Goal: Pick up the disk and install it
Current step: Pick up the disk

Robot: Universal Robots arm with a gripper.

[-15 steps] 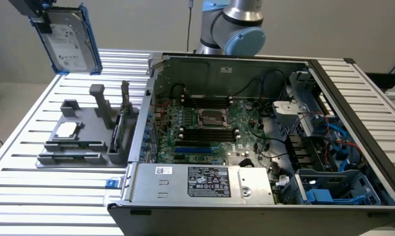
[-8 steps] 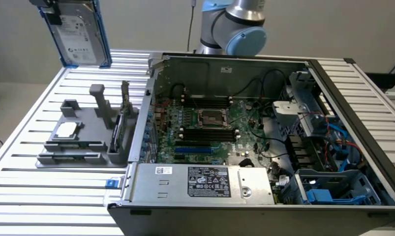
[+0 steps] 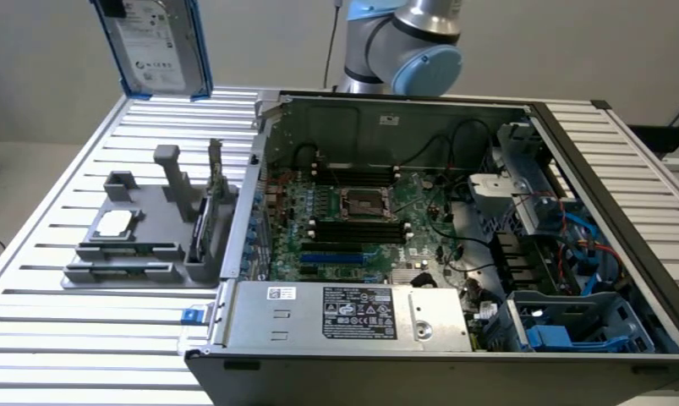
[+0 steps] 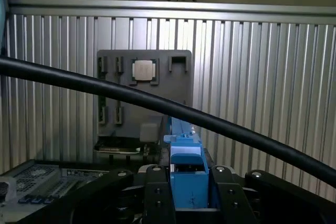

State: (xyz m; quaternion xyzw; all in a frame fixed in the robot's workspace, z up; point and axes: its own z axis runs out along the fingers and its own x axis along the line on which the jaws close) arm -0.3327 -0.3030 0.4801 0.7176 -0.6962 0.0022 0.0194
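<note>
Black fingers (image 4: 157, 195) of the pincer (image 4: 187, 182) stand closest to the wrist camera. They are closed from both sides on the blue carrier of the disk (image 4: 186, 156) — the jaws are partly apart, and the disk's narrow edge fills the gap between them. A thick black cable (image 4: 173, 111) crosses in front of the slatted metal counter (image 4: 262, 77). Further off on the counter lies a grey holder (image 4: 152, 103) with a small square silver chip (image 4: 143, 70) seated in it.

In the exterior view the disk (image 3: 153, 42) hangs upright, high above the far part of the counter on the exterior view's left, well apart from the open computer case (image 3: 452, 376). Its silver body and white label face the camera, framed by blue plastic. The grey holder sits just beside the case — a narrow card (image 3: 215, 190) stands upright in it. Inside the case lies the green motherboard (image 3: 362, 220), with a silver power supply box (image 3: 351, 313) along the near edge. The robot arm (image 3: 413, 38) rises behind the case.
</note>
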